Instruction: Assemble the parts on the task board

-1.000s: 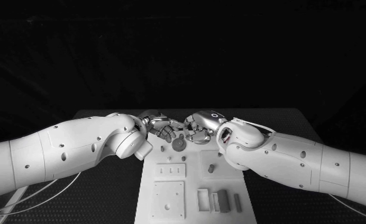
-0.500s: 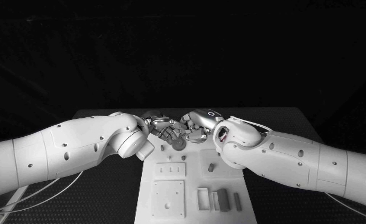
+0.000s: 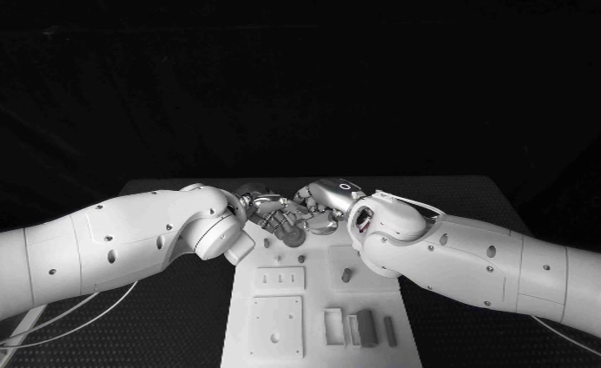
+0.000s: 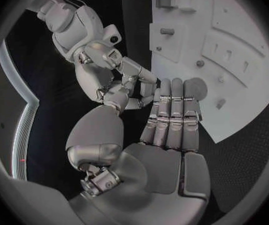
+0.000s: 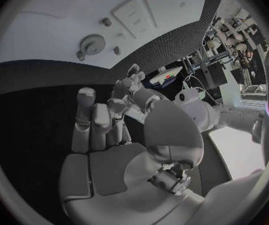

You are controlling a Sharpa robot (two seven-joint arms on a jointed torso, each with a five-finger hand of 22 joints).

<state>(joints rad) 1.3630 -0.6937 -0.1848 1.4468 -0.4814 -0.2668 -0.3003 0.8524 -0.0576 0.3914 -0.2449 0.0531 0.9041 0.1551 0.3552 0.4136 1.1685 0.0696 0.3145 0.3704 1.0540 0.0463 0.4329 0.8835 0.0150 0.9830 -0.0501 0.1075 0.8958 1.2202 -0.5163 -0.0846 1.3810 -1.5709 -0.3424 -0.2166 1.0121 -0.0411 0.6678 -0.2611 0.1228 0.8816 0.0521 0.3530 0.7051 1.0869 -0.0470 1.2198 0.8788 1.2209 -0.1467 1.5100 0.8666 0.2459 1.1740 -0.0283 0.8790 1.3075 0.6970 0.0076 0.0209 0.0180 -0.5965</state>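
The gear [image 4: 197, 88], a small toothed disc, lay flat on the task board [image 3: 313, 299] near its 12 o'clock end, and nothing gripped it. A second before, it had shown plainly just clear of both hands. By this moment the hands had drawn in over it, so that from the head view the fingertips overlapped only an edge of it.

The left hand [image 3: 269, 212] reached in from 9 o'clock, its fingers straight and pressed side by side, their tips just beside the disc and holding nothing. The right hand [image 3: 323, 203] came from 3 o'clock with fingers loosely spread and empty, close against the left one. Whether any fingertip actually touched the gear I couldn't tell.

To my eye that meant a pickup was being set up, not yet made.

Further out, small upright blocks [image 3: 360, 329] waited at the board's 6 o'clock end, with the black surface [image 3: 163, 299] all around.
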